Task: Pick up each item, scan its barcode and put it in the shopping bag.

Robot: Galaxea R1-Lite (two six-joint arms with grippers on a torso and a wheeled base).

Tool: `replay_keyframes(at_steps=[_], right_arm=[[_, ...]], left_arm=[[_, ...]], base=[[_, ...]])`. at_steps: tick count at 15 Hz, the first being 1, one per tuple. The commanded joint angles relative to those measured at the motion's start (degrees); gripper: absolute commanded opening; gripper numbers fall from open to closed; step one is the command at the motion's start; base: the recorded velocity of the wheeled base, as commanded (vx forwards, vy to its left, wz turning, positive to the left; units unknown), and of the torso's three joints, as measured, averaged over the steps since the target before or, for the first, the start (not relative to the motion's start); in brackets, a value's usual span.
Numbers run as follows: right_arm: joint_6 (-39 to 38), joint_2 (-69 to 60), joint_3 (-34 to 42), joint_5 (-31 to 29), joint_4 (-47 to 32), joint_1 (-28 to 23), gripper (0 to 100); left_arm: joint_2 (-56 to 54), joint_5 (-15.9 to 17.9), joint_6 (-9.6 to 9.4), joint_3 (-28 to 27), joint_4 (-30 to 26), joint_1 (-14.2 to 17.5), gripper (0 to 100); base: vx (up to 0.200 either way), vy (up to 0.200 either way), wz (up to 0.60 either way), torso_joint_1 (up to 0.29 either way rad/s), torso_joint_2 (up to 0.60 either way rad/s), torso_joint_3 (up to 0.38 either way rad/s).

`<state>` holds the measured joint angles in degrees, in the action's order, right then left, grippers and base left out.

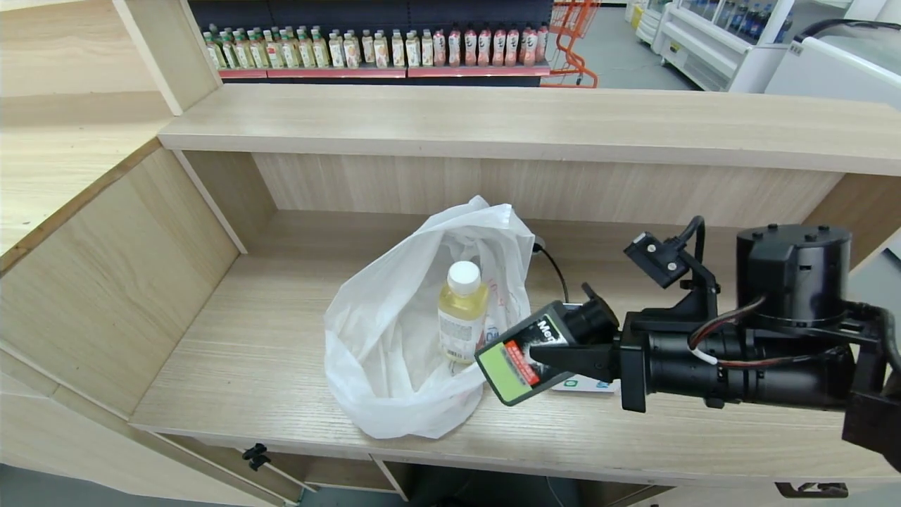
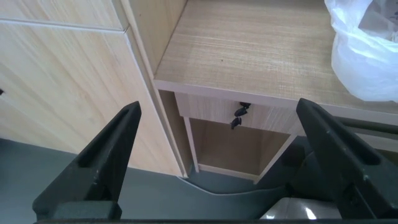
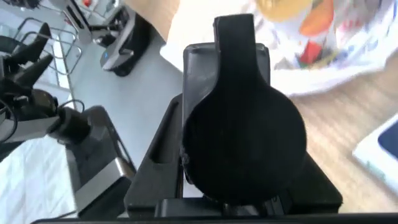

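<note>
A white plastic shopping bag [image 1: 394, 331] lies open on the wooden counter [image 1: 246, 359], with a yellow bottle [image 1: 461, 310] with a white cap standing inside it. My right gripper [image 1: 556, 348] is shut on a dark box with a green face and red label [image 1: 514, 366], held at the bag's right edge well above the counter. In the right wrist view the box's own black cap hides most of it, and the bag [image 3: 348, 56] lies beyond it. My left gripper [image 2: 221, 162] hangs open above the counter's front edge, with the bag [image 2: 367, 56] farther off.
A white and blue flat device [image 1: 584, 384] lies on the counter under the right gripper, with a black cable [image 1: 556, 271] running to the back wall. An upper shelf [image 1: 493, 120] overhangs the rear. A side panel [image 1: 120, 282] closes the left. A drawer with a black handle [image 2: 238, 115] sits under the counter.
</note>
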<state>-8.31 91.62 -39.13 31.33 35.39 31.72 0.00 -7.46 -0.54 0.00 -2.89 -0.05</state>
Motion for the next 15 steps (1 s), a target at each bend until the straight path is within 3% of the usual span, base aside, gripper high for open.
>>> replay_keyframes(at_steps=[1,6,9,15], right_arm=[[1.46,6.02,0.37,0.05,6.27,1.33,0],[6.73,13.23,0.81,0.14,14.62,3.35,0],[7.26,17.45,0.99,0.14,22.18,3.26,0],[11.04,22.28,2.04,0.14,29.47,2.12,0]], left_arm=[[0.09,-0.01,0.01,0.0,-0.01,-0.04,100],[0.09,-0.01,0.01,0.0,-0.01,-0.04,100],[0.09,-0.01,0.01,0.0,-0.01,0.05,100],[0.09,-0.01,0.01,0.0,-0.01,-0.04,100]], base=[[0.0,0.0,0.0,0.0,0.0,0.0],[0.0,0.0,0.0,0.0,0.0,0.0],[0.0,0.0,0.0,0.0,0.0,0.0],[0.0,0.0,0.0,0.0,0.0,0.0]])
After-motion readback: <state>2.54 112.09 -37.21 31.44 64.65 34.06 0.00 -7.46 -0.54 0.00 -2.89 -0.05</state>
